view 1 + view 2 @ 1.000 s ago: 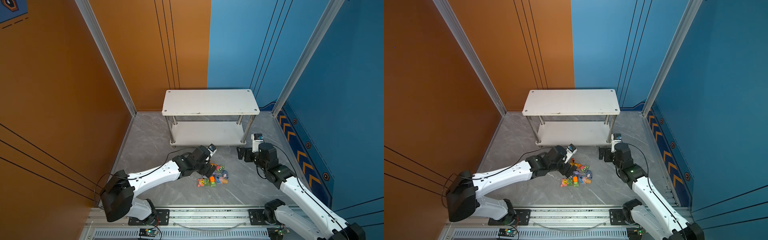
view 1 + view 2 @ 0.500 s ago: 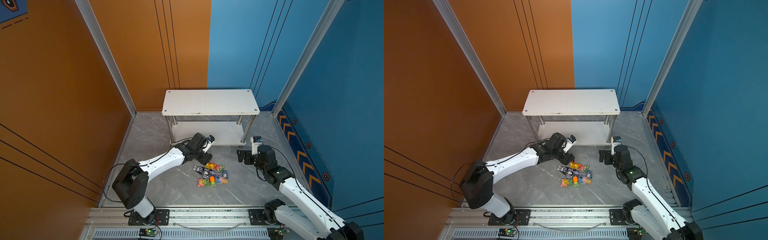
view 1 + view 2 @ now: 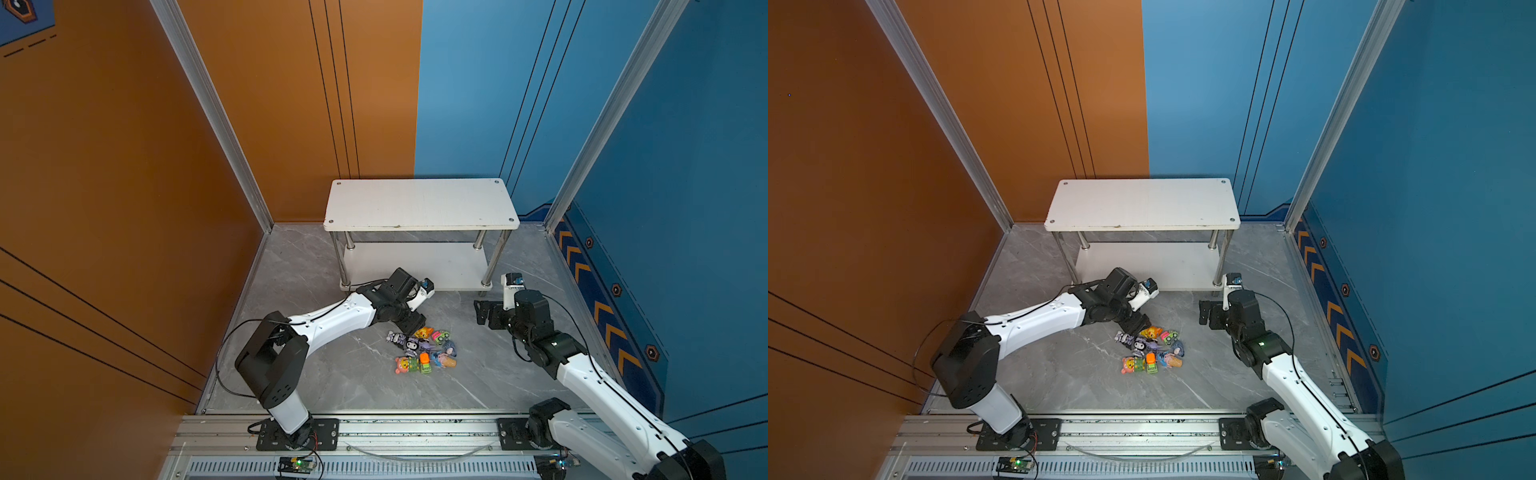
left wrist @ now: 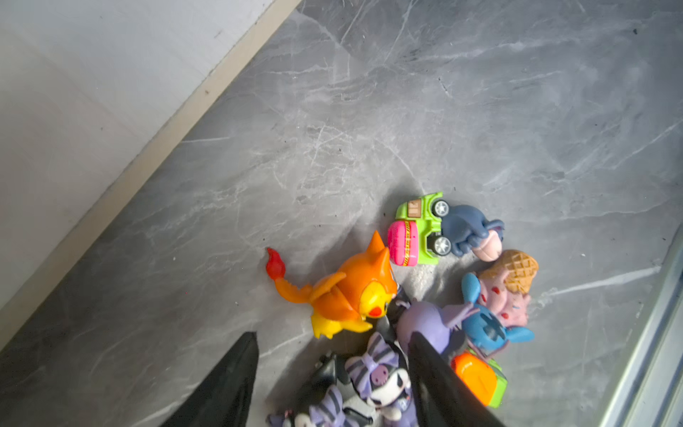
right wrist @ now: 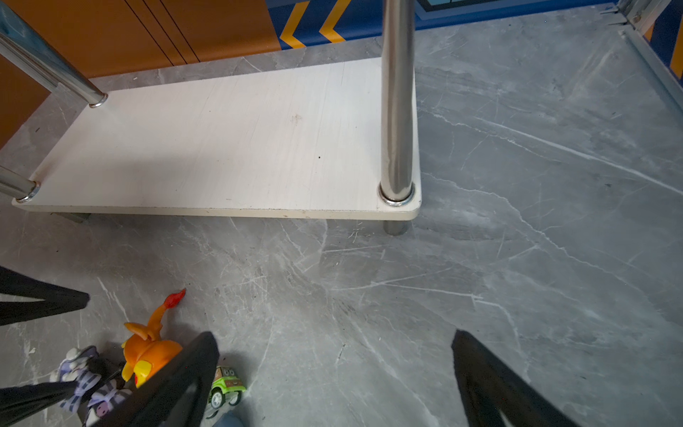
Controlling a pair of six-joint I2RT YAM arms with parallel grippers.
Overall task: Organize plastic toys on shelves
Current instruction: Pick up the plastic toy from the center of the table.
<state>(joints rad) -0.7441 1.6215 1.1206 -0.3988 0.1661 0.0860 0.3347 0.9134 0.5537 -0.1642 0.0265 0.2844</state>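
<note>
While left jaws straddle striped figurine (image 4: pixel 380 377), right gape

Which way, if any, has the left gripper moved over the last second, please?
Yes, the left gripper has moved toward the shelves, to the shelf-side edge of the toys.

In a top view the left arm (image 3: pixel 332 320) stretches low toward 2 o'clock, the left gripper (image 3: pixel 415 323) tipped downward, jaws half apart; whether they grip cannot be told. The right arm (image 3: pixel 590 382) reaches toward 10 o'clock, the right gripper (image 3: pixel 484 313) facing 9 o'clock, jaws spread wide.
</note>
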